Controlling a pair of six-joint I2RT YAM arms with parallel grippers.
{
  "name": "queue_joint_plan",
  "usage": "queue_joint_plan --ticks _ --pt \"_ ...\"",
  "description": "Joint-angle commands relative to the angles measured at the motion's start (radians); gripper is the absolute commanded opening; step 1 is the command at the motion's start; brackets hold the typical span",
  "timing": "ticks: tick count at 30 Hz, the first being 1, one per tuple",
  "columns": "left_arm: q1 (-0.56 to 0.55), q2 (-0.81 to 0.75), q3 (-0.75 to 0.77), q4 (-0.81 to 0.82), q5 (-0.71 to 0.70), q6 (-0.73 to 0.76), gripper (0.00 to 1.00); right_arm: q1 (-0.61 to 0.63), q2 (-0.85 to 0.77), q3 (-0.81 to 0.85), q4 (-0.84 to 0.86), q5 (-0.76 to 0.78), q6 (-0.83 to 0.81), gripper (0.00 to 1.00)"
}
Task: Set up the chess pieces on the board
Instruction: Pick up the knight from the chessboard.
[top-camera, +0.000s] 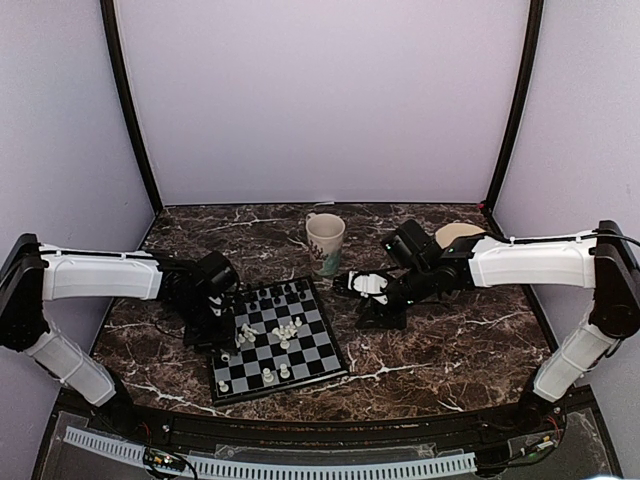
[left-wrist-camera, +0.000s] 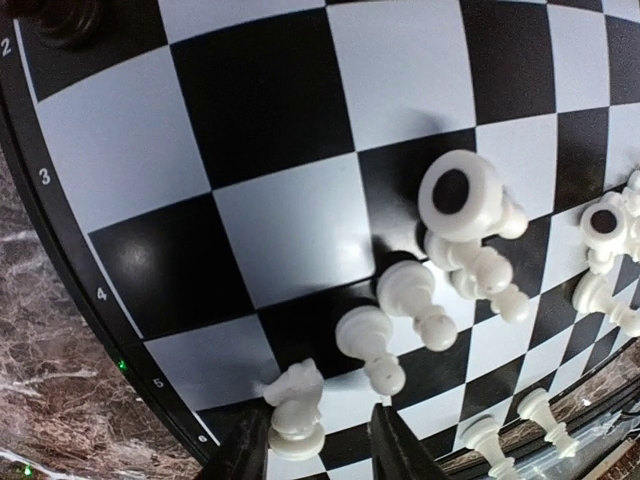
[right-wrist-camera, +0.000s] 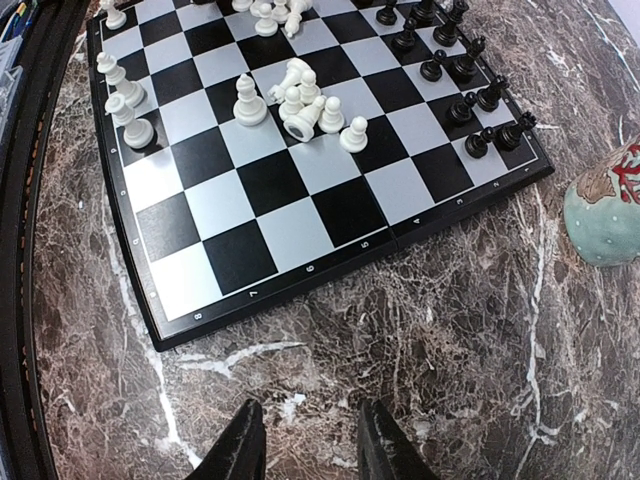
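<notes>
The board (right-wrist-camera: 270, 230) lies on the dark marble counter (right-wrist-camera: 450, 330), in front of the left arm. All the chess pieces I can see are on it, but they are not in order. The black pieces (right-wrist-camera: 460, 70) stand along one edge, so that side looks nearly finished. A few white pieces (right-wrist-camera: 124, 110) stand at the opposite edge. The other white ones make two heaps, one near the middle and one nearer the left edge, and several lie on their sides.

The left gripper (left-wrist-camera: 320, 445) hangs low over the board near its numbered edge. Its jaws are narrowly open, one on each side of a white knight (left-wrist-camera: 295, 405). A gap shows on one side, so I judge that it is about to take this piece and does not hold it yet. The right gripper (right-wrist-camera: 310, 420) is over bare counter beside the board, jaws narrow and empty, probably to leave room for the left arm.

The left wrist view shows the knight between the jaws, which the top view cannot resolve. The right wrist view gives most of the board and part of the mug (right-wrist-camera: 605, 215). Only the top view shows both arms together.
</notes>
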Motion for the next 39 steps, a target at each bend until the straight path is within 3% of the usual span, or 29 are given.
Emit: queue_joint_plan --ticks 1,14,20,26,31,36,39 --pt "-0.032 0.02 0.03 -0.105 -0.051 0.039 0.38 -0.005 -0.001 -0.004 0.014 -0.011 -0.005 0.32" --pt "-0.081 0.09 0.088 -0.147 -0.144 0.061 0.35 -0.005 0.006 -0.002 0.01 -0.013 -0.008 0.32" --pt "-0.083 0.11 0.097 -0.153 -0.146 0.073 0.3 -0.004 0.004 -0.004 0.01 -0.008 -0.008 0.32" --pt "-0.084 0.114 0.088 -0.144 -0.13 0.087 0.17 -0.004 0.009 -0.003 0.01 -0.013 -0.007 0.32" --pt "-0.084 0.109 0.095 -0.166 -0.128 0.104 0.14 -0.005 0.009 0.0 0.008 -0.017 -0.006 0.32" --pt "-0.091 0.041 0.117 -0.16 -0.147 0.204 0.14 -0.007 -0.002 0.028 -0.004 -0.025 0.031 0.31" --pt "-0.112 -0.036 0.082 -0.073 -0.17 0.301 0.14 -0.026 -0.021 0.069 -0.013 -0.022 0.092 0.31"
